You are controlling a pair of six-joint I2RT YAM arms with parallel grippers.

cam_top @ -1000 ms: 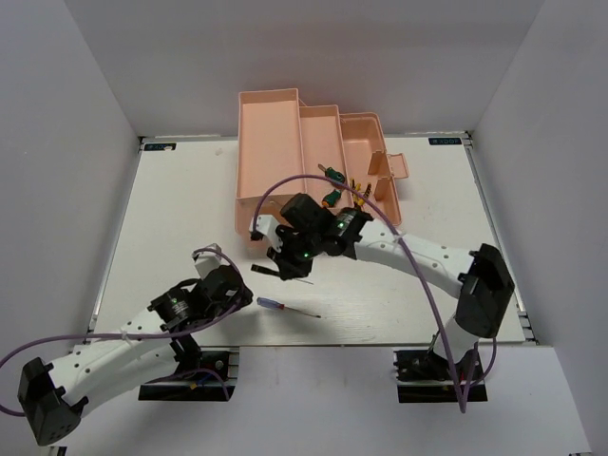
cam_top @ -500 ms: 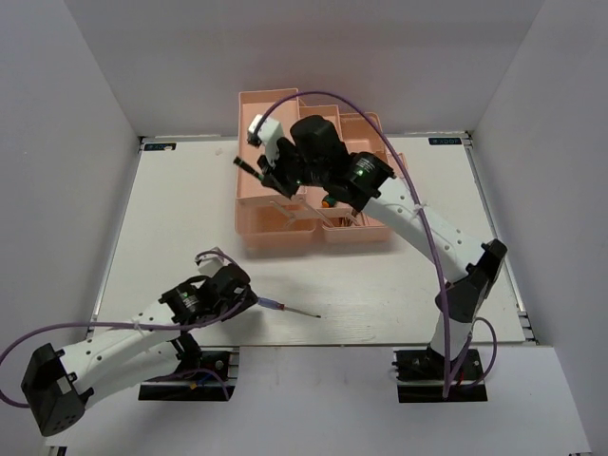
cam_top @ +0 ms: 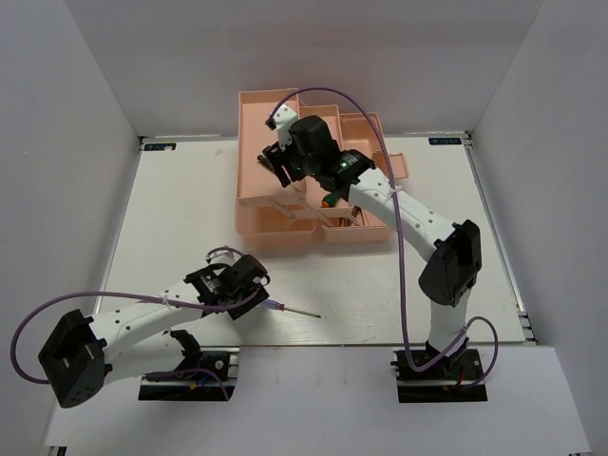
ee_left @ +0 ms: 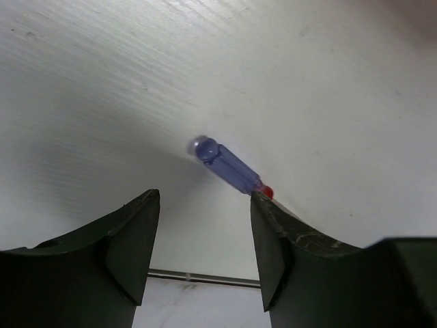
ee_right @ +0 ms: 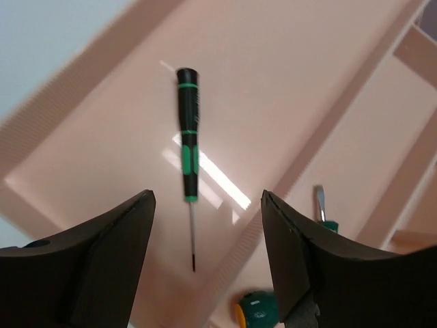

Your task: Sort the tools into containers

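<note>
Screwdrivers first. The blue-red screwdriver [cam_top: 289,309] lies flat on the white table [cam_top: 171,209], near its front edge and well apart from the pink toolbox [cam_top: 266,97]. From the top camera I read its long axis as running nearly along that front edge. The handle is on the left and the thin shaft points right, angled slightly toward the arm bases.

My left gripper [cam_top: 249,285] is at the handle end with its jaws spread and nothing between the pads. On the left wrist camera the blue-red screwdriver [ee_left: 229,167] sits diagonally ahead of the left gripper [ee_left: 203,205], rounded butt up-left. Its red collar is down-right, right at the edge of the right-hand finger [ee_left: 273,253]. I cannot tell whether it touches.

The black-green screwdriver [ee_right: 186,147] lies in the toolbox's largest tray, the leftmost one in the top view. On the right wrist camera its axis runs almost straight up the picture, with the handle at the top and the bare tip toward the bottom.

My right gripper [ee_right: 206,198] hangs over it with jaws wide apart, gripping nothing. From above, the right gripper [cam_top: 280,157] hovers over that left tray. A green-handled screwdriver [ee_right: 254,309] shows in the neighbouring compartment.
</note>
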